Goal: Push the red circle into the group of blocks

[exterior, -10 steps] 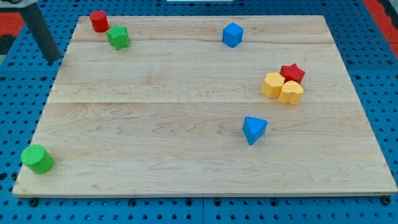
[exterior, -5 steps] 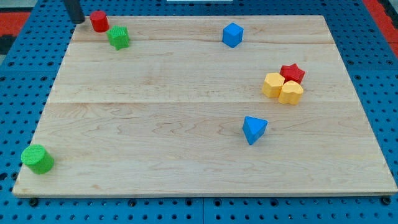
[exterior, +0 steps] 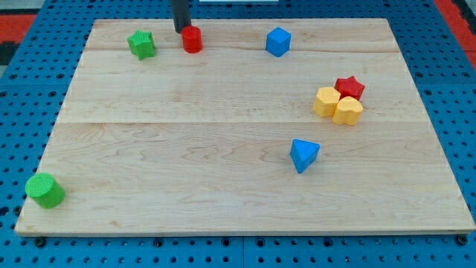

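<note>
The red circle [exterior: 192, 39] has slid right along the desk [exterior: 223, 186] top edge, past the green block [exterior: 141, 45], with my tip [exterior: 181, 30] touching its upper left; no jaws show.

Counted on wooden board [exterior: 223, 149]: two red blocks [exterior: 192, 39], two green [exterior: 140, 45], two blue [exterior: 277, 42], two yellow [exterior: 326, 101]; eight total.

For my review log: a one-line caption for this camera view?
My tip touches the red circle near the view's top, far from the group.
</note>
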{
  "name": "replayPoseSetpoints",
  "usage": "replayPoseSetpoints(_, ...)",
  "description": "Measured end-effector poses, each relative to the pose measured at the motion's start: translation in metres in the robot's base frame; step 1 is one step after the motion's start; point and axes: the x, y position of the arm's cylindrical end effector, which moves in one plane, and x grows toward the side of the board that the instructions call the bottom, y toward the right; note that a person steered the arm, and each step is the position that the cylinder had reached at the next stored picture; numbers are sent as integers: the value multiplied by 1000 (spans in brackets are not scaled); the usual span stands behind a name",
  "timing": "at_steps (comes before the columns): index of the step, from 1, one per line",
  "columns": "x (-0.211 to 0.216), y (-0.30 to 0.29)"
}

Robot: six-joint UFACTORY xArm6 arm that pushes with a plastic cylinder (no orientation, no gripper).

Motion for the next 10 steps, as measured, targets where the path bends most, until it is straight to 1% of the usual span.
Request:
replayPoseSetpoints(1,33,42)
replayPoseSetpoints(2,59,55)
replayPoseSetpoints(3,64,14)
replayPoseSetpoints(4,94,47)
replayPoseSetpoints(5,108,85)
replayPoseSetpoints(6,129,48)
replayPoseSetpoints(7,143,37)
replayPoseSetpoints(8,150,88)
replayPoseSetpoints(9,150,154)
replayPoseSetpoints(10,166,144)
